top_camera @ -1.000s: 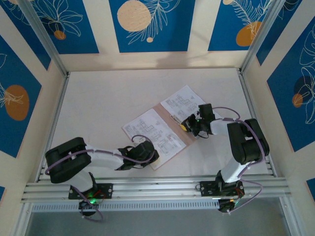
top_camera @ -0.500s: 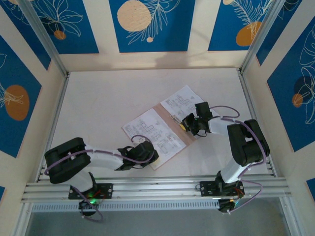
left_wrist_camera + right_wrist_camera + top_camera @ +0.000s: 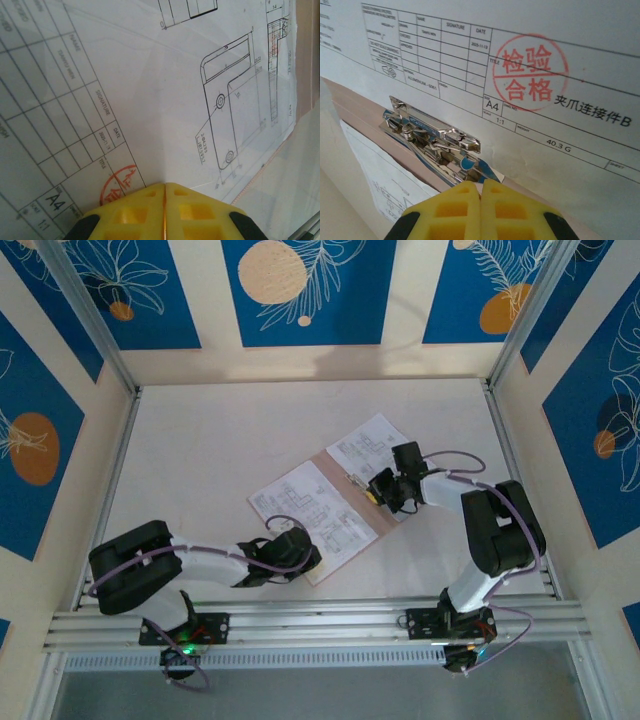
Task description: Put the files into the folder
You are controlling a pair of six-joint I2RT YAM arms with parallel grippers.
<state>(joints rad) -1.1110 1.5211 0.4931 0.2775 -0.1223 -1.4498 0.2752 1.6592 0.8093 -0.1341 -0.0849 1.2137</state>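
The pinkish-tan folder (image 3: 372, 523) lies open in the middle of the table, with a white printed sheet (image 3: 305, 505) on its left half and another (image 3: 365, 447) on its right half. A metal clip (image 3: 354, 481) sits at the spine. My left gripper (image 3: 303, 556) is at the left sheet's near corner, shut, and that sheet (image 3: 150, 90) creases up into the closed yellow fingertips (image 3: 145, 200) beside a red stamp. My right gripper (image 3: 379, 491) is shut and most likely pinches something thin; its tips (image 3: 481, 184) sit at the near end of the clip (image 3: 432, 137), over the folder spine (image 3: 365, 107).
The stamped sheet (image 3: 545, 125) lies beyond the clip, and the other sheet (image 3: 375, 165) on the near side. White table (image 3: 220, 430) surrounds the folder. Metal rails (image 3: 310, 625) run along the near edge, and patterned walls stand on three sides.
My right gripper has turned a little in place at the clip. The left arm and the sheets have not moved.
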